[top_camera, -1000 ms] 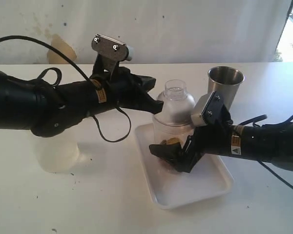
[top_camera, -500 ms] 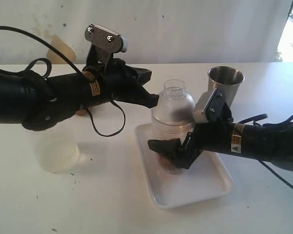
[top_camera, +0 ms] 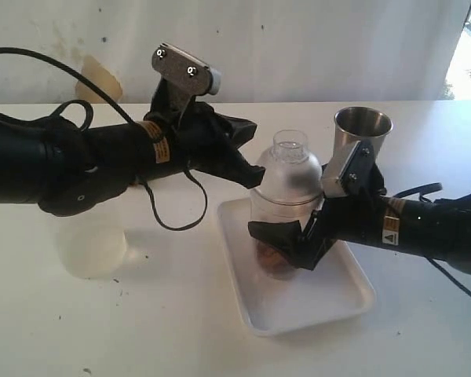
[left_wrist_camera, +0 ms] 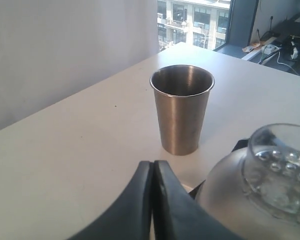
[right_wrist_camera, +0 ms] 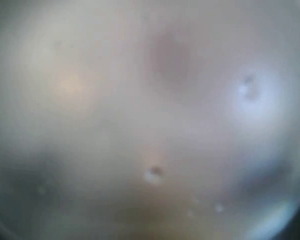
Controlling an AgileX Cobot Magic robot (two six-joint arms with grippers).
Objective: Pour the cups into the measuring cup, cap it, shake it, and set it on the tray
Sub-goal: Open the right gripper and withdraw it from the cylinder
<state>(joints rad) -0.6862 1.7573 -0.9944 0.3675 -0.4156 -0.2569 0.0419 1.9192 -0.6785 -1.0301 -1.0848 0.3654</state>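
Both arms have drifted a little toward the tray's (top_camera: 330,302) right side since half a second ago, and the capped measuring cup (top_camera: 275,208) has gone with them; my right arm's wrist sits slightly higher than it did.

Right gripper (top_camera: 279,245) is open round the lower half of the measuring cup, one dark finger across the near wall and the other behind it. The cup stands upright over the tray's far half. Whether its base touches the tray I cannot tell. Something brownish shows through the wall low down. The right wrist view gives me only a pale blur.

The cap (top_camera: 289,173) sits on the cup's mouth, neck up. Left gripper (top_camera: 251,174) has its jaws pressed together with nothing between them, the tip just beside the cap's dome on the tray's left side.

The steel tumbler (top_camera: 363,133) stands upright on the table beyond the tray's far right corner. A frosted cup (top_camera: 90,247) sits well off the tray's left edge.
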